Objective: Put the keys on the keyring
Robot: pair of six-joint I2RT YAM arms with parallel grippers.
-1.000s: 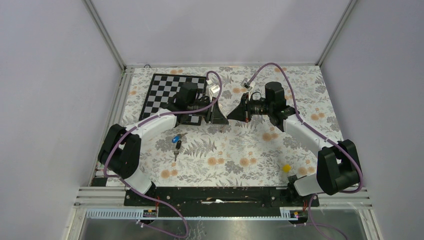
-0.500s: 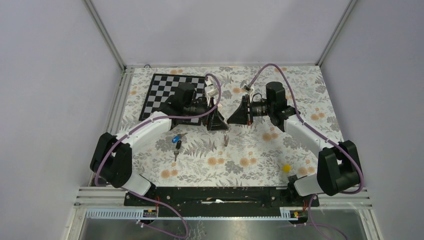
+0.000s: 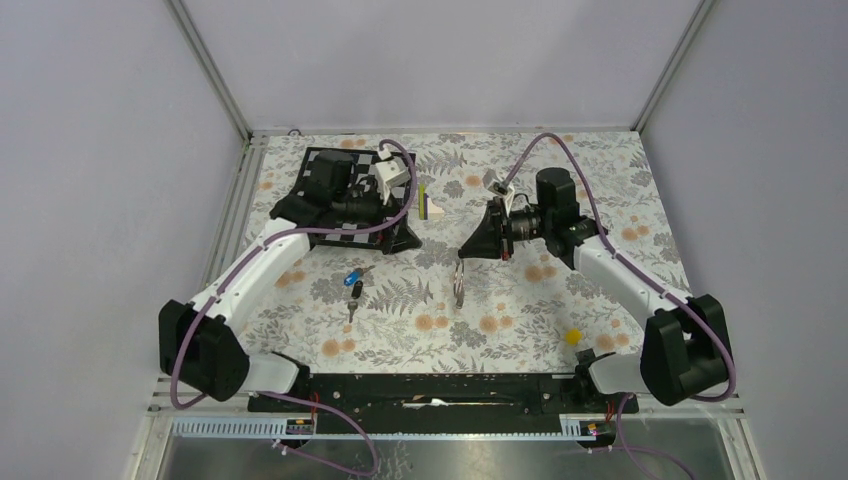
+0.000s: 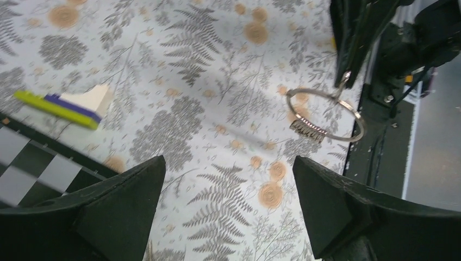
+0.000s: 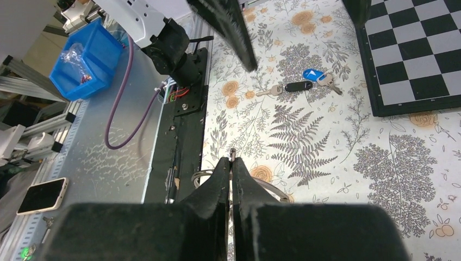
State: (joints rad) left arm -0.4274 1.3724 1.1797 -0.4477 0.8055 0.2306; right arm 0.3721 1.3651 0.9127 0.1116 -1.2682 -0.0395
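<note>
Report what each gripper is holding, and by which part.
The right gripper pinches the keyring by the top of its thin wire loop, and the ring hangs below the fingertips. The left gripper is open and holds nothing.

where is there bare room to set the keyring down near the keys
Widest bare patch: floral cloth between the keys and the yellow block, nearer the bases than the keyring hanging from the right gripper. Also clear: the far right corner beyond the right arm. Crowded: the chessboard's right edge, with the left gripper and striped wedge.
</note>
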